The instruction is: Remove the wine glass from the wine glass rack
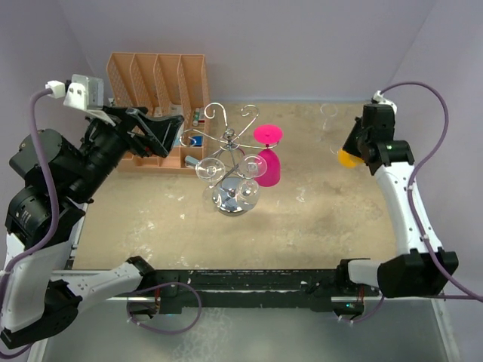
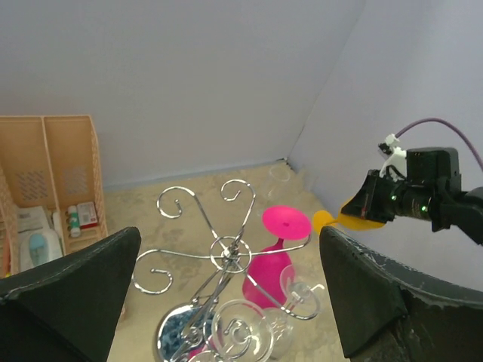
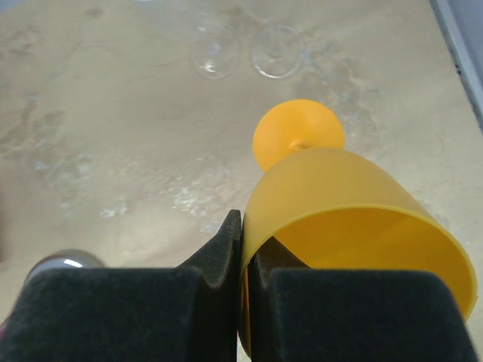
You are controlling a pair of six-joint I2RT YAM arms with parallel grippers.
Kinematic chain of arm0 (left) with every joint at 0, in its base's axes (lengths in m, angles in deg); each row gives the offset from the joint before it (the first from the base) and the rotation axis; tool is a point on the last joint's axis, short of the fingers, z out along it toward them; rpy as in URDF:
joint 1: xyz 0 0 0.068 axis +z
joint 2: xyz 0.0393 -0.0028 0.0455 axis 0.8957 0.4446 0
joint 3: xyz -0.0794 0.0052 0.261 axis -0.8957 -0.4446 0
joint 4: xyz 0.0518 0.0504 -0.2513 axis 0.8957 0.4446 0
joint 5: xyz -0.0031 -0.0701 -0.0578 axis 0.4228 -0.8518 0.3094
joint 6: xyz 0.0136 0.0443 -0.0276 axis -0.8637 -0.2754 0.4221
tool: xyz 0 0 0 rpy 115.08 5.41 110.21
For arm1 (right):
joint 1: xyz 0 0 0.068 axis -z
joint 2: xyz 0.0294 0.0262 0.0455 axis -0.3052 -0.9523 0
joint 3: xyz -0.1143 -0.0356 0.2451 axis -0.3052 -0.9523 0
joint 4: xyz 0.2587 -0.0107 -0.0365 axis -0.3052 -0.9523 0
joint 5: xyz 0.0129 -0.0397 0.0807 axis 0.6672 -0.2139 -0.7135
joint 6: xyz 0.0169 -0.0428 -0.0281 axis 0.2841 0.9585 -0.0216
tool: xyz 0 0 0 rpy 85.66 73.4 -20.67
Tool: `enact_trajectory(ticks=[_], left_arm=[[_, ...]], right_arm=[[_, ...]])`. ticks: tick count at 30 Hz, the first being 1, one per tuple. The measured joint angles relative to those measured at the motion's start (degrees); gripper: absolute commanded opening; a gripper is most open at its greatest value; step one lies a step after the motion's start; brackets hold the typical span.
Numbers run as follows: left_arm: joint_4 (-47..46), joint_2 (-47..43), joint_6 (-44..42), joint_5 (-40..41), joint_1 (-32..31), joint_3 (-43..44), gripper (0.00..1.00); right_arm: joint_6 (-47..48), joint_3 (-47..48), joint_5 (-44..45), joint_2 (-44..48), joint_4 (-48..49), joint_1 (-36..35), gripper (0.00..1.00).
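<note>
The silver wire wine glass rack (image 1: 230,151) stands mid-table on a round chrome base; it also shows in the left wrist view (image 2: 226,253). A pink wine glass (image 1: 269,164) hangs upside down on its right arm (image 2: 273,268). Clear glasses (image 1: 247,188) hang on its near arms (image 2: 240,332). My left gripper (image 1: 172,134) is open and empty, just left of the rack, its jaws spread high above the table. My right gripper (image 1: 361,147) is at the right, shut on the rim of a yellow-orange wine glass (image 3: 339,219), pinching its wall (image 3: 243,249) above the table.
An orange slotted file organizer (image 1: 158,83) with small bottles stands at the back left, behind my left gripper (image 2: 45,173). Two clear glasses (image 3: 277,51) stand on the table at the back right (image 1: 328,113). Grey walls close the back and sides.
</note>
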Motion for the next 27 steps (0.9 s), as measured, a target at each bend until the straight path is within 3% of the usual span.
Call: enact_trajectory(ticks=[5,23,27], left_arm=[[5.4,0.9,-1.4,3.9,0.0,0.9,0.99],[15.0,4.5,-0.7,21.9,0.0,1.2,0.99],[13.8,3.0,0.9,23.1,0.0,-1.9,0.99]], right_arm=[[2.2,-2.2,-1.4,-4.5,1.8,7.8,0.0],[9.9,-2.2,-7.3,-23.3,11.8,19.1,0.0],[10.7,-1.2,-9.2,-24.5,12.9,19.3,0.09]])
